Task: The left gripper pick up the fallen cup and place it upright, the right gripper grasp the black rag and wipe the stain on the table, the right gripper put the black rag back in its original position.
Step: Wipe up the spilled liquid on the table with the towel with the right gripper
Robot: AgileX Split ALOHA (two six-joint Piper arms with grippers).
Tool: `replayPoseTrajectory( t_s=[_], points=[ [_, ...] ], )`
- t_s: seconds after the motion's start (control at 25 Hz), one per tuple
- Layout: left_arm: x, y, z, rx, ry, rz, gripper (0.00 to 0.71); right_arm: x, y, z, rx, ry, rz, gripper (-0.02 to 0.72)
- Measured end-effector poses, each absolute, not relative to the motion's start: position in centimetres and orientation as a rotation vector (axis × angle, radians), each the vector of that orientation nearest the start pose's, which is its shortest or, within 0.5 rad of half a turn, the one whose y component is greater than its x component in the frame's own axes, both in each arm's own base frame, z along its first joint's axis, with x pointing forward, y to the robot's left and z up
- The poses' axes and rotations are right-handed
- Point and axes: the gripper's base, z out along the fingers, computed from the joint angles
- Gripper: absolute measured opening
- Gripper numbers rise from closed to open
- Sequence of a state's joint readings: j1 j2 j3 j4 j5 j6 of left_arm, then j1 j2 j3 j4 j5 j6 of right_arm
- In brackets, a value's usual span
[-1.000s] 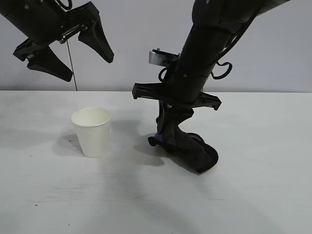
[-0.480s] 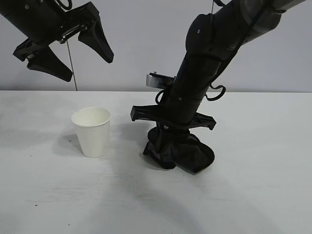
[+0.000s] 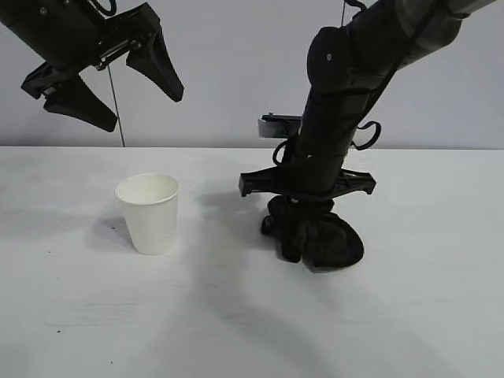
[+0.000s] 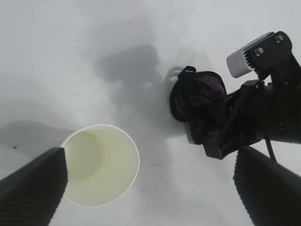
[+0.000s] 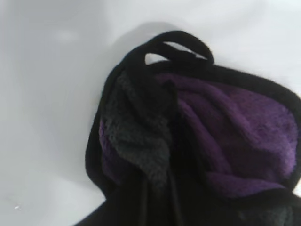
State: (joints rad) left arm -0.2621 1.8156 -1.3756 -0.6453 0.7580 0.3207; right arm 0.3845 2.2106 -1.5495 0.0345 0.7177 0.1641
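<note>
The white cup [image 3: 148,213] stands upright on the table [image 3: 409,315] at the left; from above I look into its mouth [image 4: 101,165]. High over it hangs my left gripper [image 3: 140,106], open and empty, its fingers [image 4: 33,188] wide apart. At the table's middle my right gripper [image 3: 303,214] points straight down, shut on the black rag [image 3: 323,240], which is bunched and pressed on the tabletop. Purple fleece of the rag [image 5: 225,127] fills the right wrist view, and the left wrist view also shows the rag [image 4: 197,96]. The stain is hidden.
A thin dark cable [image 3: 116,102] hangs behind the left arm against the grey back wall. White tabletop lies bare in front of the cup and rag and at the far right.
My right gripper has dragged the rag to the right across the table, and the rag has bunched up under it. The left gripper and the cup have not moved.
</note>
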Motion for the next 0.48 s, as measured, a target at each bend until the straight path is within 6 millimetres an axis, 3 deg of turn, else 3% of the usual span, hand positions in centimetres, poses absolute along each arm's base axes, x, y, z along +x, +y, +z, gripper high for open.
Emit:
replayPoseTrajectory(
  t_s=[0.28, 0.48],
  points=[
    [37.0, -13.8, 25.2, 0.271, 2.580, -0.713, 0.693, 42.8, 12.4, 12.2, -0.142, 2.889, 0.111, 0.025],
    [37.0, -13.8, 25.2, 0.271, 2.580, -0.713, 0.693, 42.8, 12.1, 12.3, -0.145, 2.901, 0.111, 0.025]
  ],
)
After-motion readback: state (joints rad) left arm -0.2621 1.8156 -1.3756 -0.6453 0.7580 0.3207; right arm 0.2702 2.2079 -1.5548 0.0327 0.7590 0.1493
